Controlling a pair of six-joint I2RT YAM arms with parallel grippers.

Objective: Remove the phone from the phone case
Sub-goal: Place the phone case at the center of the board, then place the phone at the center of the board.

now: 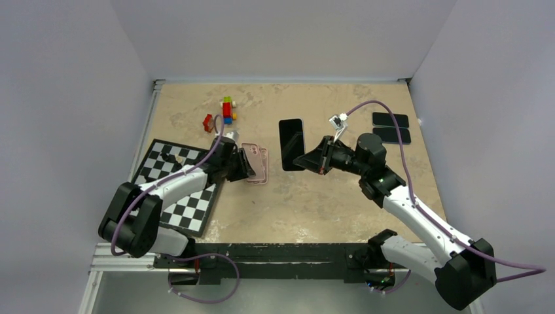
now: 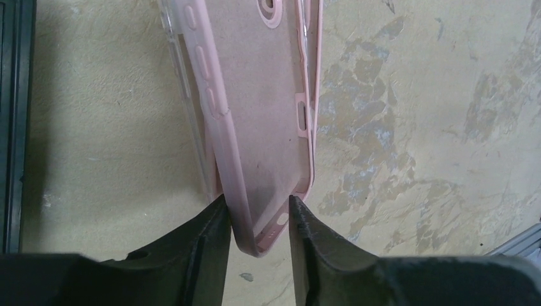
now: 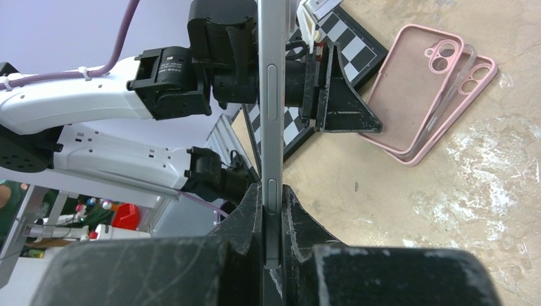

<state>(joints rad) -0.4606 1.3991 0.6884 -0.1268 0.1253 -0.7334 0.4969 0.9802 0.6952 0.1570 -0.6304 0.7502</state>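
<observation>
The black phone [image 1: 291,140] is out of its case and held flat above the table; my right gripper [image 1: 306,160] is shut on its near end. In the right wrist view the phone's grey side rail [image 3: 270,95] runs straight up from the closed jaws of that gripper [image 3: 272,194]. The empty pink phone case [image 1: 256,163] lies open side up on the table, on top of a clear pink-rimmed case. My left gripper [image 2: 258,213] has its fingers against both rims of the pink case's [image 2: 261,115] near corner. The case also shows in the right wrist view [image 3: 408,89].
A chessboard [image 1: 177,183] lies at the left under the left arm. Coloured toy bricks [image 1: 227,110] and a red piece [image 1: 208,122] sit behind the case. Two dark phones [image 1: 391,127] lie at the back right.
</observation>
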